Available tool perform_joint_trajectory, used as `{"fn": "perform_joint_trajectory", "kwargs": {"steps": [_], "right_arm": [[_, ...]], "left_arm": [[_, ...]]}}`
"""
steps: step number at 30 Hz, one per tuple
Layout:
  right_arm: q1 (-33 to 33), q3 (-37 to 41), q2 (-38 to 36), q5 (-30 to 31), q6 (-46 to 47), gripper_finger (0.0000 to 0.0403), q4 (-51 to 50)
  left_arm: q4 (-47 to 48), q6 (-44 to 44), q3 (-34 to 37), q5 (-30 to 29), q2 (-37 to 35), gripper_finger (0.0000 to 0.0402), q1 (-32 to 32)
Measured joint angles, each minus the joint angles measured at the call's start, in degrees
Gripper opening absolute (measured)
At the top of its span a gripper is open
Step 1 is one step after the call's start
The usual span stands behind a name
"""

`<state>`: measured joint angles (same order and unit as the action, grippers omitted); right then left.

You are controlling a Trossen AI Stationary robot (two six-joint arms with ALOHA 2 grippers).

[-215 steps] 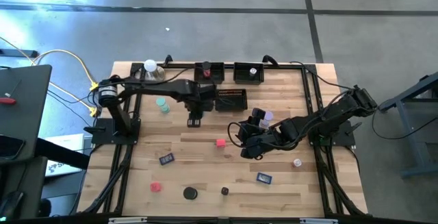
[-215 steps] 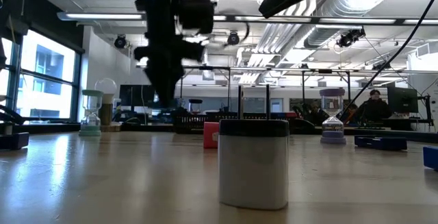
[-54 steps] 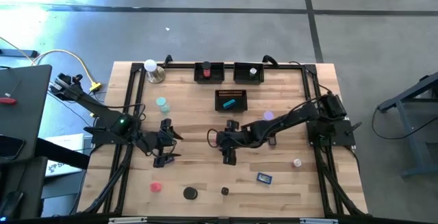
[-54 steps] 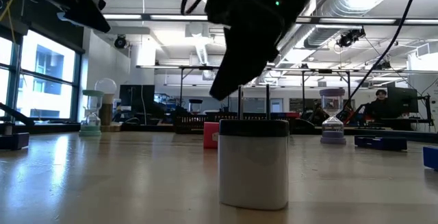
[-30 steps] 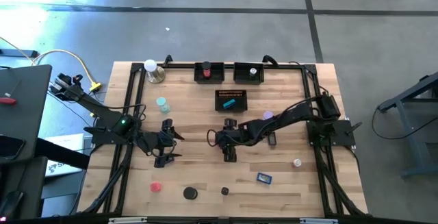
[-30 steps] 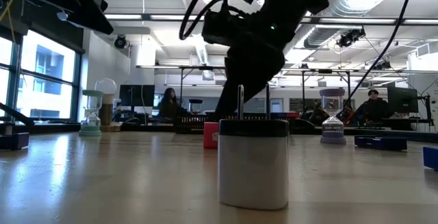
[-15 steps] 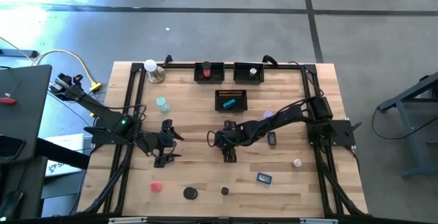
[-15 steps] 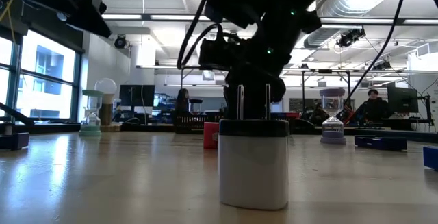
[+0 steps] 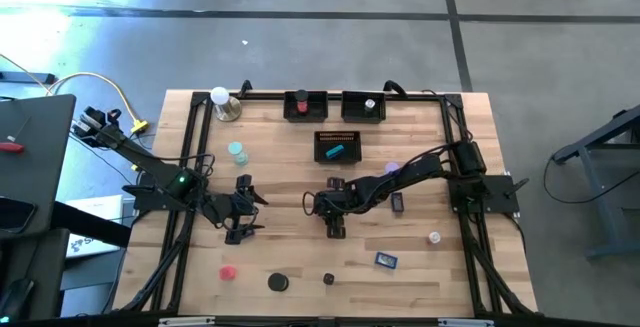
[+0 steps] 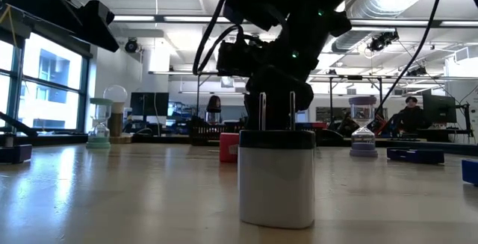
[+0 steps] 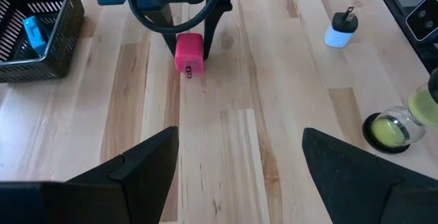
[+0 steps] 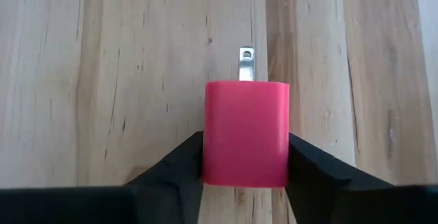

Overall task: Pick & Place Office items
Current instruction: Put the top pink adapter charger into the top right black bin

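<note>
Pink cube (image 12: 246, 132) between right hand (image 12: 244, 157) fingers

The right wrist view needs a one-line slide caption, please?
Right end effector closed on a pink-red plug cube, metal prong forward, over the wooden table.

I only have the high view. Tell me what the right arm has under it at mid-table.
Observer: The right pincer has a pink charger cube between its fingers, both touching its sides.
Operator: Say which way its prongs face.
Observer: Away from the wrist, lying flat along the table.
Operator: Report the left arm.
Observer: The left pincer is open and empty, facing that cube from across the boards.
Operator: Check the mesh tray.
Observer: The mesh tray holds one blue piece.
</note>
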<state>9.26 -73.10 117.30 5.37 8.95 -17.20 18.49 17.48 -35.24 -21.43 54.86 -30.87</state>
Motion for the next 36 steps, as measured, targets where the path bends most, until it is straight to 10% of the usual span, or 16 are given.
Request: {"fn": "perform_joint_trajectory", "kwargs": {"steps": [36], "right_arm": [[5.7, -3.8, -15.3, 13.1, 18.5, 0.0140, -27.1]], "left_arm": [[-1.9, -3.0, 0.0, 0.0, 0.0, 0.0303, 3.5]]}}
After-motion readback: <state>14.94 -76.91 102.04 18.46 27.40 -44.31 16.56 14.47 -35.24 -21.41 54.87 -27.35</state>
